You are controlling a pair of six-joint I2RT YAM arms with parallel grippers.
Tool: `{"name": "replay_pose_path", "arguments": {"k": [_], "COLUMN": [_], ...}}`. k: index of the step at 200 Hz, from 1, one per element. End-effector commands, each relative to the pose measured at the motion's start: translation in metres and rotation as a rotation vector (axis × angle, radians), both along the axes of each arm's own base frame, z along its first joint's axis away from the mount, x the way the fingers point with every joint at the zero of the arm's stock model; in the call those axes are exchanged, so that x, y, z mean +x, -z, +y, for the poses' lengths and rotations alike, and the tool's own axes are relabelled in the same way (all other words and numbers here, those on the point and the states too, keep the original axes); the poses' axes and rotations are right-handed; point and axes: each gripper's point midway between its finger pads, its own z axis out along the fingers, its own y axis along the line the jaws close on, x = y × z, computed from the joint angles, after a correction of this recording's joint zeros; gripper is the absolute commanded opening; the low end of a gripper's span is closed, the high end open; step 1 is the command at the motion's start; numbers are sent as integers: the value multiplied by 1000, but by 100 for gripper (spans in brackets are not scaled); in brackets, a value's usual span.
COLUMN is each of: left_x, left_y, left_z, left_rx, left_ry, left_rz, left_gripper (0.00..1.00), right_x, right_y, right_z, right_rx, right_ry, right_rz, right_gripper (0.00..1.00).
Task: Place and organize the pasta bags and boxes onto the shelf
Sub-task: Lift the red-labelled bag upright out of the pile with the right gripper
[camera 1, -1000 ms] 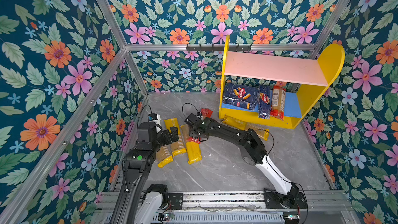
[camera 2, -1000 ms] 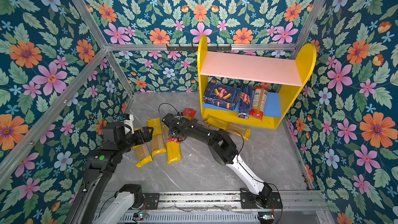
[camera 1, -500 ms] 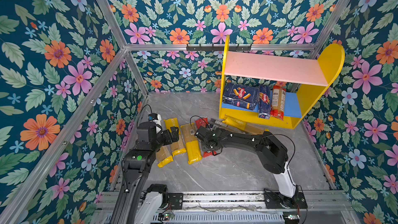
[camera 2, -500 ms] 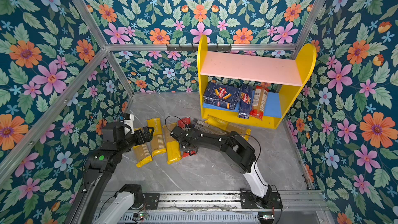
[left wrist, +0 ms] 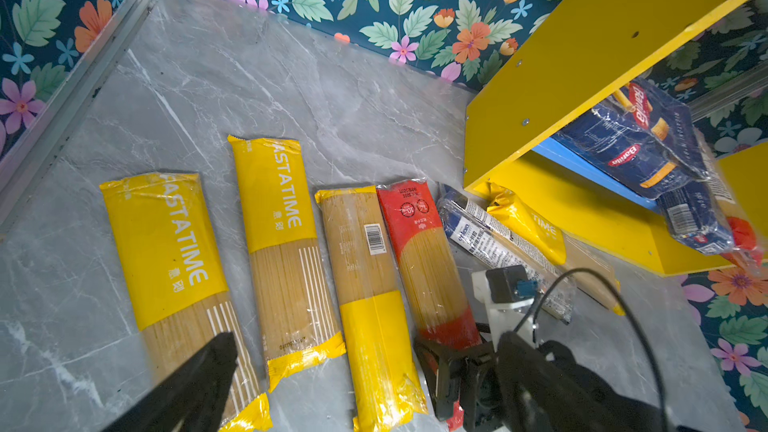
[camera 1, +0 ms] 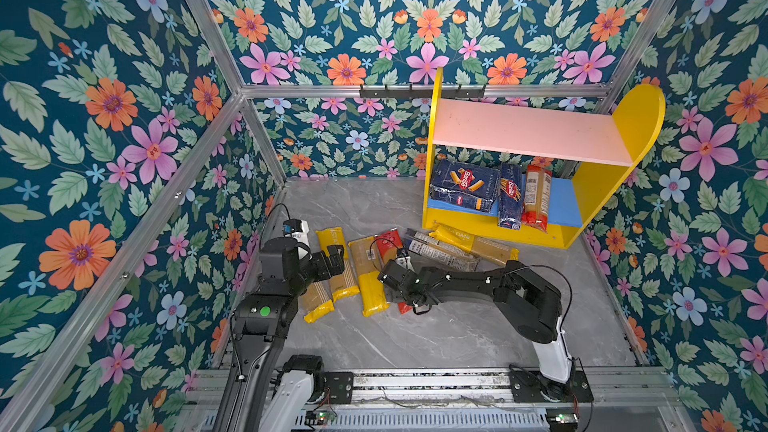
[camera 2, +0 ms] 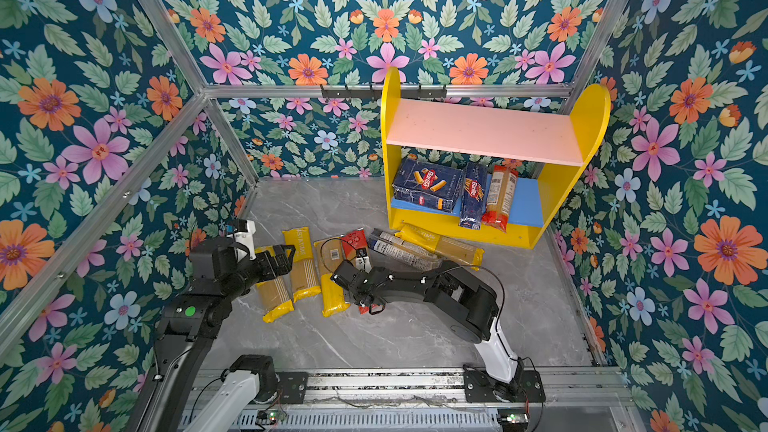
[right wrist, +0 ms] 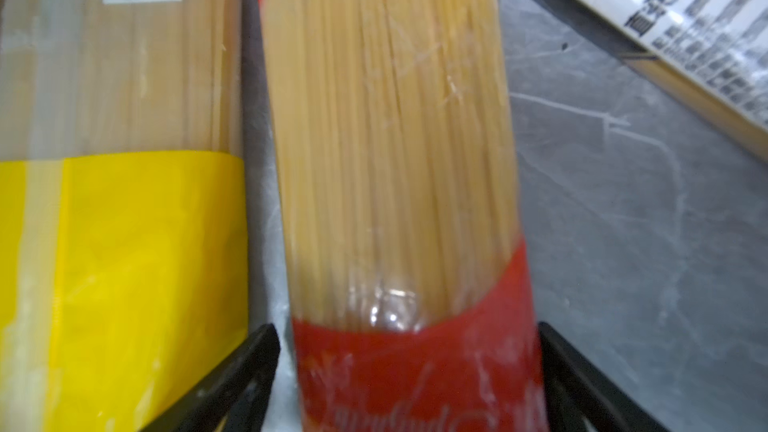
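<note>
Right wrist view: finds right gripper (right wrist: 407, 328) jaws wide, straddling red-ended bag (right wrist: 390, 139) of spaghetti lying flat on grey floor (right wrist: 602, 243). Reads barcode on neighbouring yellow-ended bag (right wrist: 124, 201). Finds left gripper (camera 1: 334, 261) spread wide, empty, above yellow bags (left wrist: 166, 243) marked "ASTATIME". Reads "Barilla" on both dark blue pasta boxes (camera 1: 463, 191), at front edge of shelf (camera 1: 636, 118) lower blue board.
</note>
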Motion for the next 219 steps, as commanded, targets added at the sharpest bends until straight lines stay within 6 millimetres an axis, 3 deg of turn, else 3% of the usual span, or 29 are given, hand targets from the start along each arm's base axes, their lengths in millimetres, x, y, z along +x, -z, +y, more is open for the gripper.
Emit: {"name": "replay_pose_path", "arguments": {"k": [1,37,67,96,117,181,219], "left_x": [-3,-7,-7,-7,-8,-10,-8], "left_y": [-2,-4,-4,-3,-5,-5,-2], "left_z": [2,2,2,2,3,2,-4], "left_rx": [10,8,7,8,13,13,-9], "left_ry": [-5,-3,-2,0,-3,2,32], "left_rz": [-1,-10,-11,-10,-15,-14,-9], "left_gripper": [100,100,100,100,100,100,100], "right_x": [-23,-26,-35,-44,-50,-65,-70], "right_y": [32,47,61,58,48,-9,-51], "right_z": [-7,-19,-33,-39,-39,-40,-66], "right_rx": [-34,-95,-127,-124,-108,-5,12], "right_ry": [-8,6,28,22,1,-35,-13], "right_rz": [140,155,185,186,178,124,74], "right_gripper": [94,87,51,34,24,15,15]}}
